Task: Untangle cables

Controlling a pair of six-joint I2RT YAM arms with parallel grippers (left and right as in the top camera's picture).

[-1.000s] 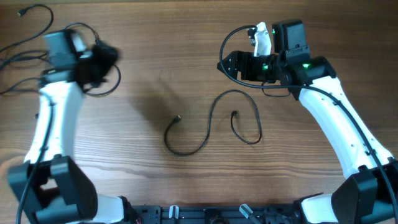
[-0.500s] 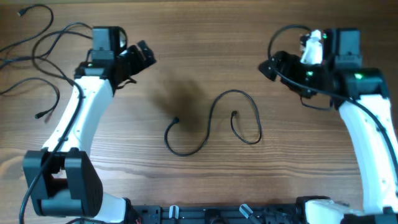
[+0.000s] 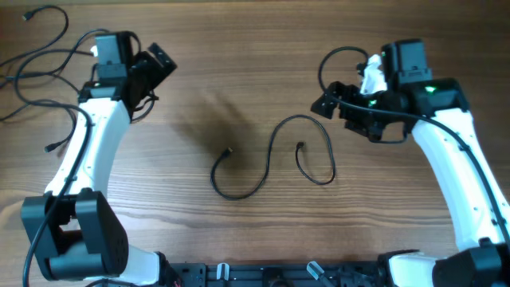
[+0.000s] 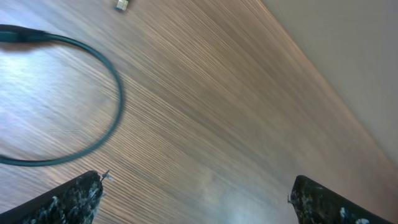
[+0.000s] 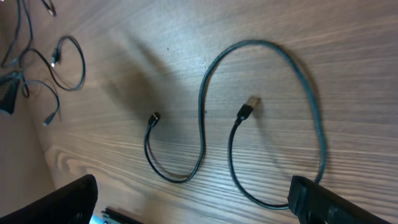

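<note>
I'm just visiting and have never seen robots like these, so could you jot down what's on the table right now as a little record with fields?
Surface: wooden table
Middle cable: one thin black cord, lying alone in an S-shaped curve, a plug at each end, nothing touching it
Other cables: loose black strands crossing one another at the far corner on the robot's left
Left gripper: open, empty, near those strands
Right gripper: open, empty, just beyond the middle cable on the robot's right

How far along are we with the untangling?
Done: one cable lies alone mid-table, both plugs free. In hand: nothing; the left fingers and right fingers are open and empty. Left: the pile of cables at the table's left edge, strands overlapping.
</note>
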